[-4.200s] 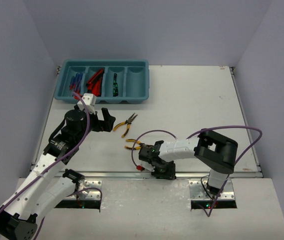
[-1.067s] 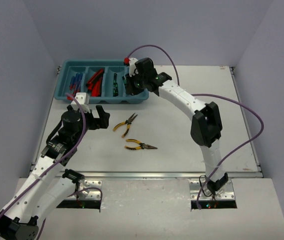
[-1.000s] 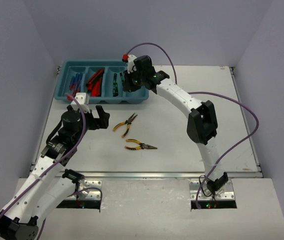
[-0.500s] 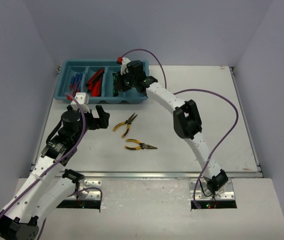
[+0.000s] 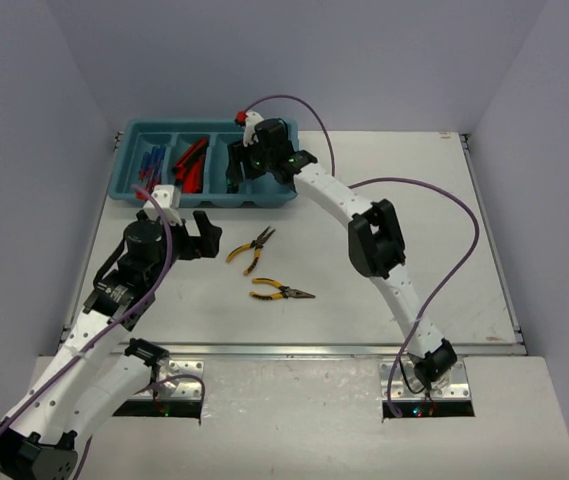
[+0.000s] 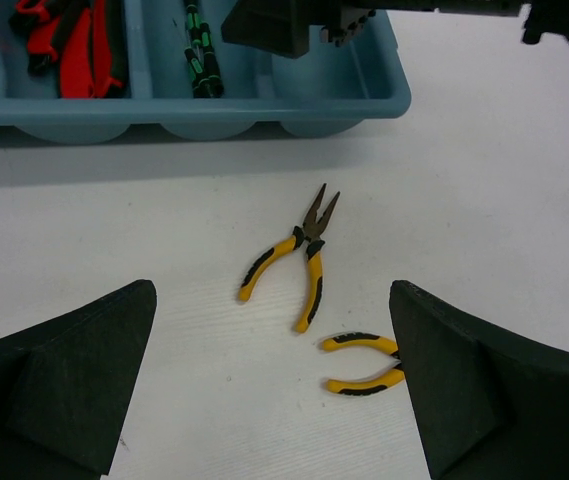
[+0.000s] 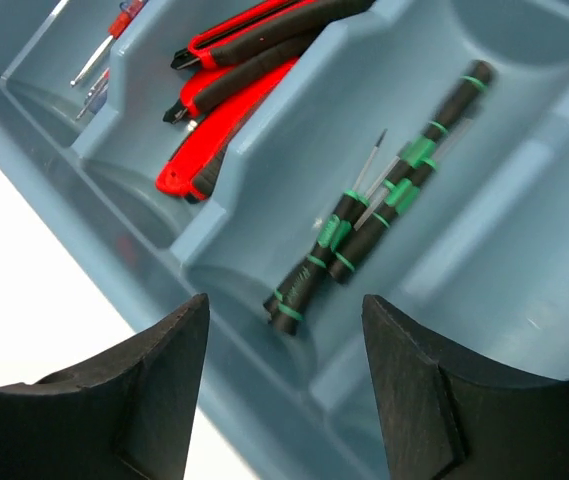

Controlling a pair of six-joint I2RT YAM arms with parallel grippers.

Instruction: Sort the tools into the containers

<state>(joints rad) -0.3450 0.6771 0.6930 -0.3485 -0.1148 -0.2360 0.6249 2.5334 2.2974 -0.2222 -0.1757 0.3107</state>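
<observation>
The teal tray of containers (image 5: pixel 164 125) stands at the back left. My right gripper (image 5: pixel 238 172) hovers open over its third compartment, where thin black-and-green precision screwdrivers (image 7: pixel 364 232) lie; nothing sits between its fingers (image 7: pixel 284 390). Red-and-black utility knives (image 7: pixel 244 90) fill the second compartment and blue/red screwdrivers (image 7: pixel 104 45) the first. Two yellow-handled pliers (image 5: pixel 252 247) (image 5: pixel 280 292) lie on the table. My left gripper (image 5: pixel 209 237) waits wide open, empty, just left of them. In the left wrist view the nearer pliers (image 6: pixel 364 362) are partly hidden behind a finger.
The tray's fourth compartment (image 7: pixel 524 60) holds nothing that I can see. White table stretches to the right of the tray and the pliers. The right arm's purple cable (image 5: pixel 414 190) loops above the table's right side.
My right gripper has moved left over the tray, from the fourth compartment to the third, and its jaws have opened. The left arm and both pliers have not moved.
</observation>
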